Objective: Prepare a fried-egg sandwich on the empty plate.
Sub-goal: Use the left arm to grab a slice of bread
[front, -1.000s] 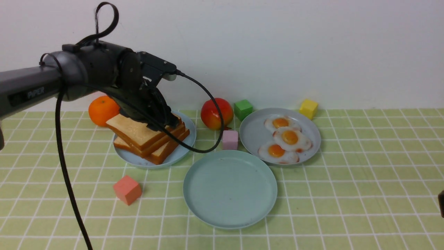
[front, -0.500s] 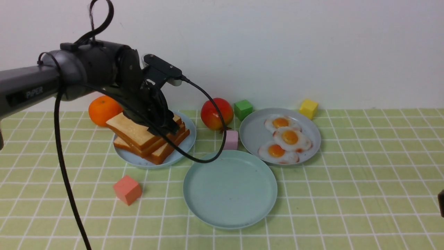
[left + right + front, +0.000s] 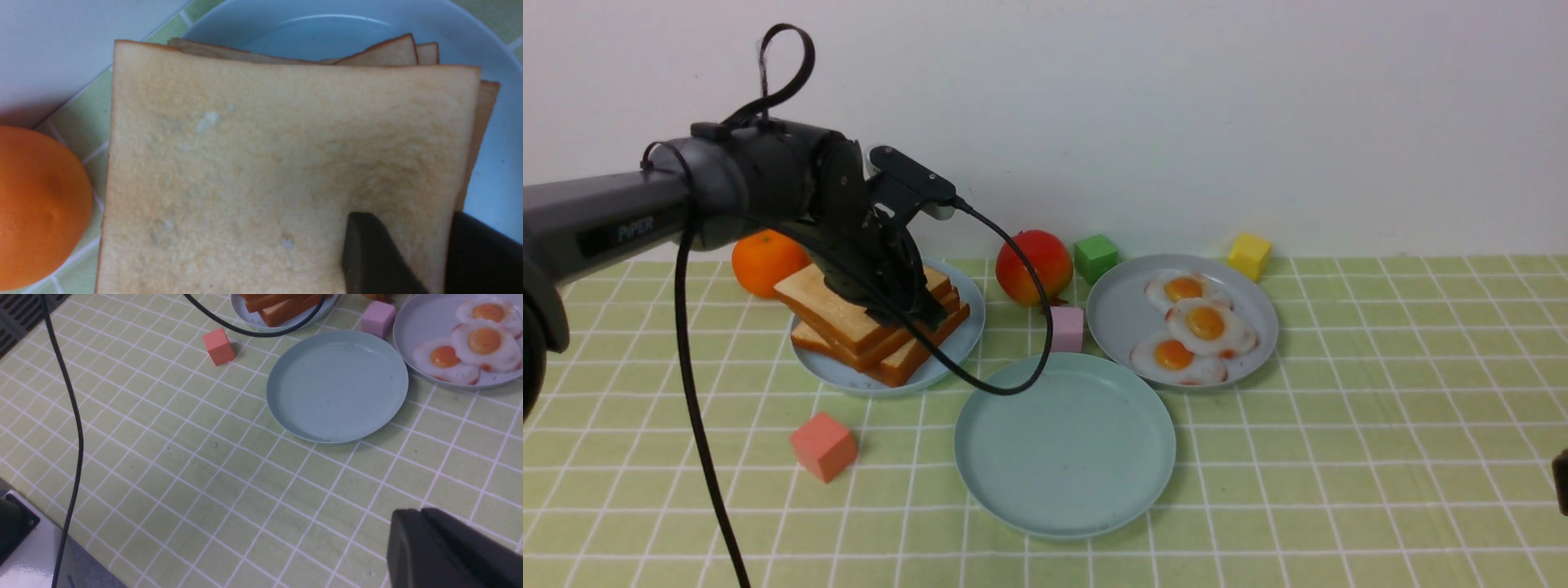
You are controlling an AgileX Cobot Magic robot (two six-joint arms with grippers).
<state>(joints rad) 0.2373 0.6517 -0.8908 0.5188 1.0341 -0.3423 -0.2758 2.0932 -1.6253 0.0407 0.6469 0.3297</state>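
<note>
The pale mint empty plate (image 3: 1064,445) (image 3: 337,386) lies bare at the table's middle front. No fried-egg sandwich is in view. Behind it on the left, a stack of toast slices (image 3: 849,314) rests on a bluish plate (image 3: 964,336). My left gripper (image 3: 907,306) (image 3: 408,218) is at the stack's right edge, closing on the top toast slice (image 3: 265,163), with one finger on top of it and the other under its edge. Three fried eggs (image 3: 1207,322) lie on a grey-blue plate (image 3: 1111,318) at the back right. My right gripper (image 3: 408,516) hovers shut over the tablecloth at the front right.
An orange (image 3: 764,260) and a red apple (image 3: 1033,268) flank the toast plate. A pink cube (image 3: 1065,329), green cube (image 3: 1094,257), yellow cube (image 3: 1249,256) and salmon cube (image 3: 823,446) are scattered around. The left arm's black cable (image 3: 1005,384) droops over the mint plate's far rim.
My left gripper has narrowed onto the top toast slice, and the arm has shifted slightly right. The right arm has not moved.
</note>
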